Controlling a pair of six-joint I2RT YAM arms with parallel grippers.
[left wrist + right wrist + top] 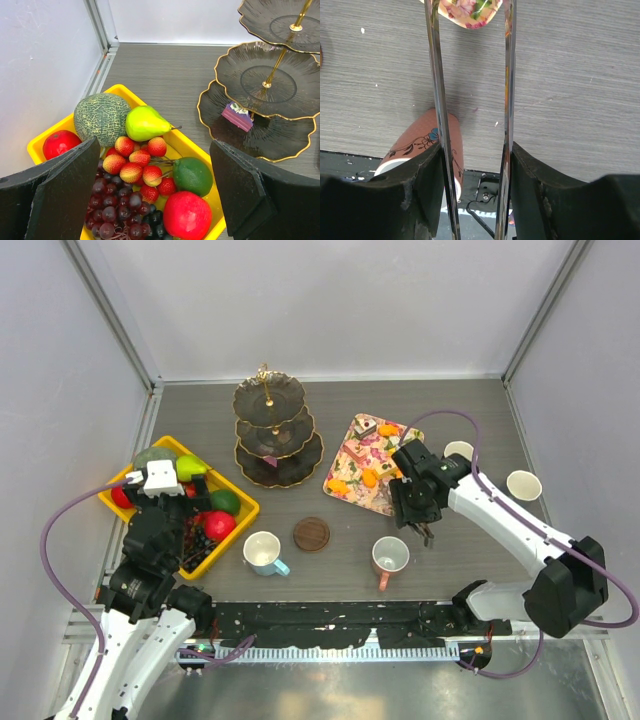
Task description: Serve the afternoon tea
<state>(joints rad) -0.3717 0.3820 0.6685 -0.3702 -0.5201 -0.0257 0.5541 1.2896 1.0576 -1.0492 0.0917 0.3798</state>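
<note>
My right hand (pixel 416 520): clamped on metal tongs (pixel 436 75); orange pastries (pixel 368 477) on floral tray (pixel 352 455) just beside, nearest this arm. Left hand (pixel 157 192): open.

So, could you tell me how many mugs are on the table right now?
4. A white mug stands in front, right of the yellow crate; a pinkish mug front centre; a cream mug far right; another pale mug partly hidden behind the right arm.

Four mugs (pixel 263 551), one stand (pixel 296 430), one tray (pixel 354 453)
</note>
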